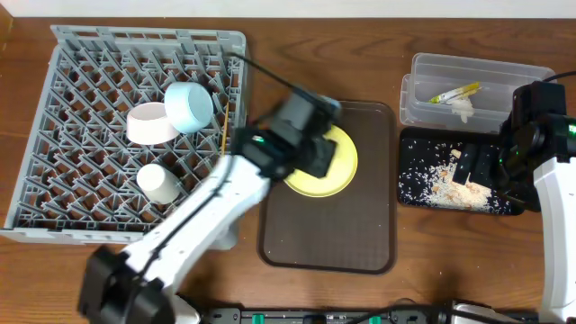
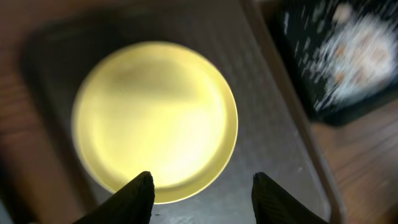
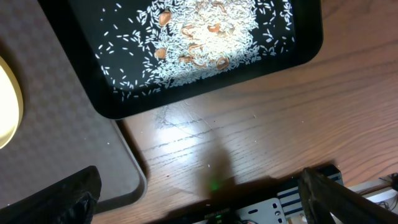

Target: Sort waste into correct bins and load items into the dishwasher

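On the brown plastic serving tray (image 1: 360,225) lies the round pale-yellow plate (image 2: 155,118). The left hand (image 2: 202,190) hangs spread above its rim, seemingly to pinch it for the grey lattice dish rack (image 1: 90,193).

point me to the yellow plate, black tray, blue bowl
yellow plate (image 2: 155,118): left wrist view, centre of its face.
black tray (image 3: 298,46): right wrist view, bare corner near the rim.
light-blue bowl (image 1: 189,106): overhead view, middle of the bowl.
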`<state>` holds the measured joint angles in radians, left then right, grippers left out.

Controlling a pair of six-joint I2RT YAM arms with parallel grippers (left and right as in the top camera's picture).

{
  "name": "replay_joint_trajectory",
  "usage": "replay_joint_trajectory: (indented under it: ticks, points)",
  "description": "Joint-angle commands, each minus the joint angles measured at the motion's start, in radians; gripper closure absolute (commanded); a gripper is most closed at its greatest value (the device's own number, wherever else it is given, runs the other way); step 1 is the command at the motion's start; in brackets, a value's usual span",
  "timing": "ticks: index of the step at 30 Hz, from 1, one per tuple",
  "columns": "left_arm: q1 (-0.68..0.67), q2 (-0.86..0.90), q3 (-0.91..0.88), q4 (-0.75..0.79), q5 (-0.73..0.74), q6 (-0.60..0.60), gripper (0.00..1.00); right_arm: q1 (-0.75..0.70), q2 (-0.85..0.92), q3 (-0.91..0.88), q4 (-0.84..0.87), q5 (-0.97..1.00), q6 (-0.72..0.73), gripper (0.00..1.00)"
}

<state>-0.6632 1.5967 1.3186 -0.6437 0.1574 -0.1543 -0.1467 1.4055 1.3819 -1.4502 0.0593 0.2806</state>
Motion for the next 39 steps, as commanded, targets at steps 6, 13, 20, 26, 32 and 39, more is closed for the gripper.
replay_joint_trajectory:
  ticks: [6, 13, 20, 26, 32, 39]
  points:
    - [-0.181, 0.265, -0.005, 0.047, -0.126, 0.118, 0.43, -0.004, -0.001, 0.016, -0.002, 0.000, -0.009, 0.01]
    - [-0.238, 0.411, -0.005, 0.062, -0.229, 0.121, 0.43, -0.003, -0.001, 0.016, -0.001, 0.000, -0.009, 0.01]
    - [-0.256, 0.483, -0.005, 0.058, -0.449, 0.121, 0.73, -0.003, -0.001, 0.016, -0.001, 0.000, -0.009, 0.01]
    - [-0.259, 0.478, -0.004, 0.058, -0.592, 0.129, 0.92, -0.003, -0.001, 0.016, -0.001, 0.000, -0.009, 0.01]
    - [-0.279, 0.410, 0.003, 0.058, -0.649, 0.158, 0.92, -0.004, -0.001, 0.016, -0.001, 0.000, -0.009, 0.01]
    - [-0.281, 0.277, 0.003, 0.054, -0.649, 0.158, 0.92, -0.003, -0.001, 0.016, -0.001, 0.000, -0.009, 0.01]
